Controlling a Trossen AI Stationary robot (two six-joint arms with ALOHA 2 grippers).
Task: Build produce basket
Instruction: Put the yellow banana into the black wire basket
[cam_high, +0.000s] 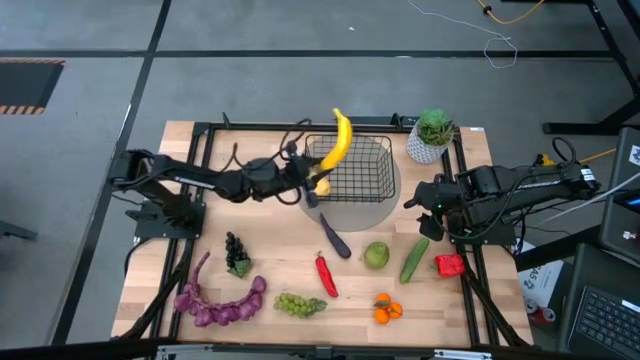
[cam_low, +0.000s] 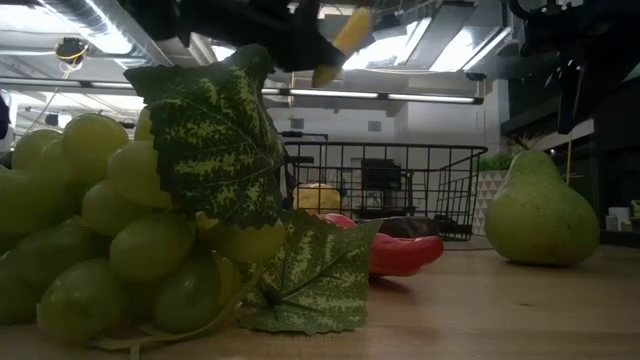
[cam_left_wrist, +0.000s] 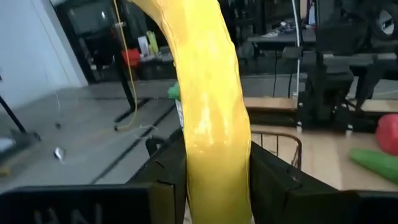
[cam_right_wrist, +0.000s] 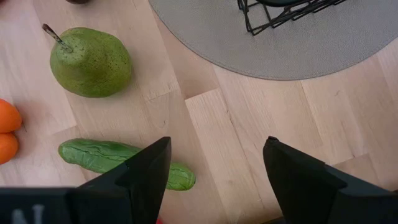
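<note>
Banana (cam_high: 340, 140) sits clamped in the left gripper (cam_high: 318, 180) over the basket (cam_high: 355, 170) edge. Right gripper (cam_right_wrist: 214, 171) waits spread apart above the cucumber (cam_right_wrist: 106, 158).

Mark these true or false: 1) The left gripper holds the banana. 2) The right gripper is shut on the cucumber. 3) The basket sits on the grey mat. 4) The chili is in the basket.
1) True: the left gripper is shut on the banana, lifted at the basket's edge.
2) False: the right gripper is open and empty above the table, with the cucumber lying beside it.
3) True: it rests on the mat.
4) False: the chili lies on the table.
</note>
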